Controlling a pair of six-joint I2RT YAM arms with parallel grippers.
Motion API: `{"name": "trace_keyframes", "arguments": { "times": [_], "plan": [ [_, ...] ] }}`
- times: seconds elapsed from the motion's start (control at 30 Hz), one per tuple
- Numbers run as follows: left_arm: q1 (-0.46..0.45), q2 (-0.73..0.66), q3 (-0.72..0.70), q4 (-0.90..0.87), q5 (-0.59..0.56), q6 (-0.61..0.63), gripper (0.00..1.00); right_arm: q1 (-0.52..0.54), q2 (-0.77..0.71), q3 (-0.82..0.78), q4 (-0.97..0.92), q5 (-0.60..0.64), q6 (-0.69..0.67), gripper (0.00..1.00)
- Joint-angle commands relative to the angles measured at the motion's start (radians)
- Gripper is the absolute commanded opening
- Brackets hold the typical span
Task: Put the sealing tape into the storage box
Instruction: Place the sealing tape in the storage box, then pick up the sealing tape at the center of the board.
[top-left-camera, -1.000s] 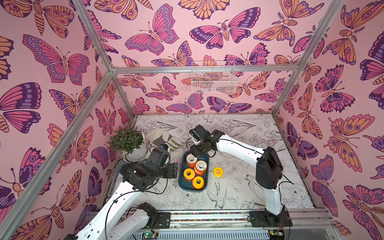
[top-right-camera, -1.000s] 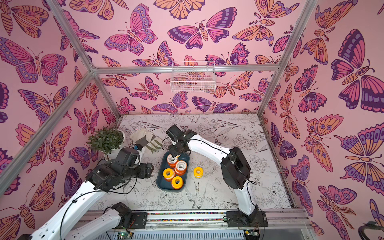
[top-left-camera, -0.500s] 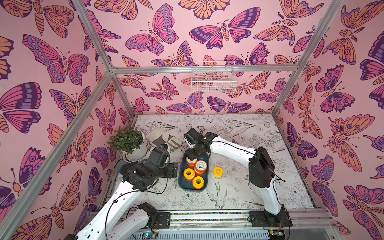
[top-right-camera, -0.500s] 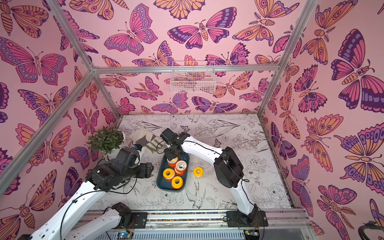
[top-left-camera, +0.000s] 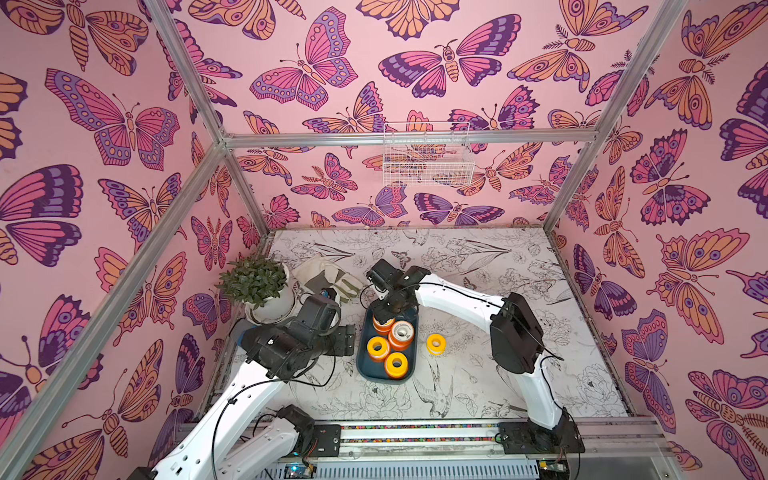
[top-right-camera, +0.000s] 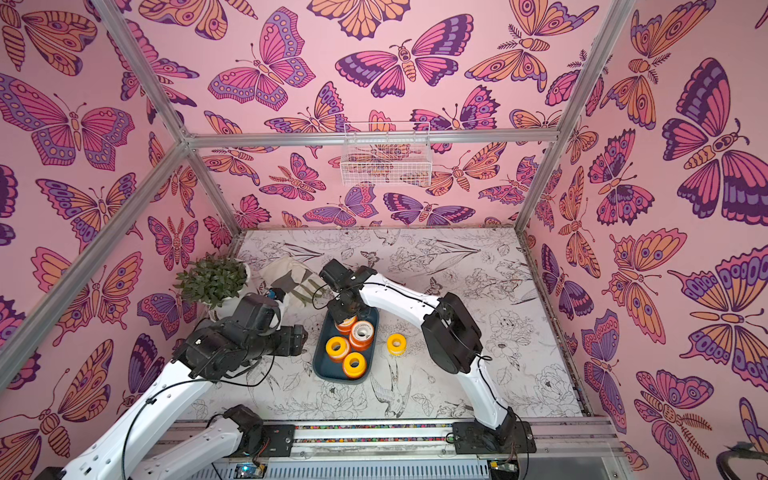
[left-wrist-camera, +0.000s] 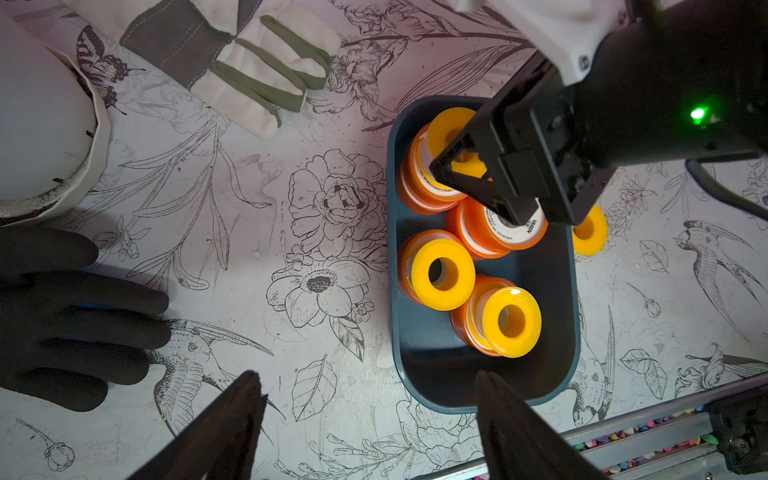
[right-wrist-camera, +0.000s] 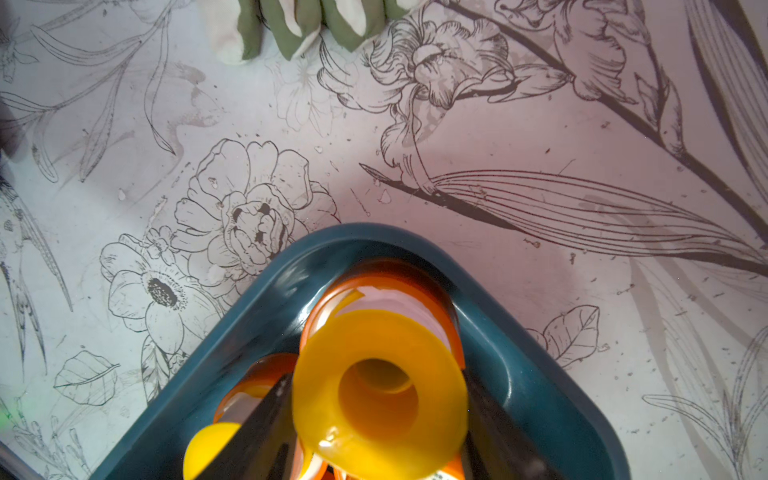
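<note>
On the flower-printed table (top-left-camera: 457, 374), our right tool (top-left-camera: 386, 308) straddles a yellow tape spool (right-wrist-camera: 374, 345) stacked on an orange spool (left-wrist-camera: 411, 187) in the blue box (left-wrist-camera: 436, 365), grip unclear; we should open fully, then rise straight; left tool (left-wrist-camera: 365, 376) gapes empty.

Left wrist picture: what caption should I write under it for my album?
The right claw straddles a yellow tape spool in the blue storage box; another yellow spool sits outside it.

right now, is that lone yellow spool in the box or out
Out. The yellow spool lies on the table beside the storage box, clear of its rim.
</note>
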Motion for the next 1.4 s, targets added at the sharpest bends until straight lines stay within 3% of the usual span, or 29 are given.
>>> {"name": "trace_keyframes", "arguments": {
  "times": [0.0, 0.27, 0.5, 0.67, 1.1, 1.37],
  "plan": [
    [0.009, 0.002, -0.013, 0.002, -0.001, 0.013, 0.84, 0.006, 0.003, 0.031, -0.032, 0.009, -0.014, 0.69],
    [0.011, 0.003, -0.013, 0.002, -0.003, 0.013, 0.84, 0.007, -0.066, -0.001, -0.023, 0.029, -0.017, 0.72],
    [0.011, 0.003, -0.014, 0.002, -0.002, 0.014, 0.84, 0.005, -0.221, -0.136, 0.058, 0.109, -0.017, 0.73],
    [0.011, 0.003, -0.014, 0.003, -0.001, 0.015, 0.84, -0.022, -0.394, -0.334, 0.159, 0.212, -0.017, 0.73],
    [0.011, 0.011, -0.015, 0.01, 0.028, 0.028, 0.84, -0.273, -0.959, -0.958, 0.336, 0.421, 0.037, 0.75],
    [0.011, 0.016, -0.015, 0.016, 0.044, 0.036, 0.84, -0.308, -1.233, -1.242, 0.462, 0.592, 0.075, 0.78]
  ]
}}
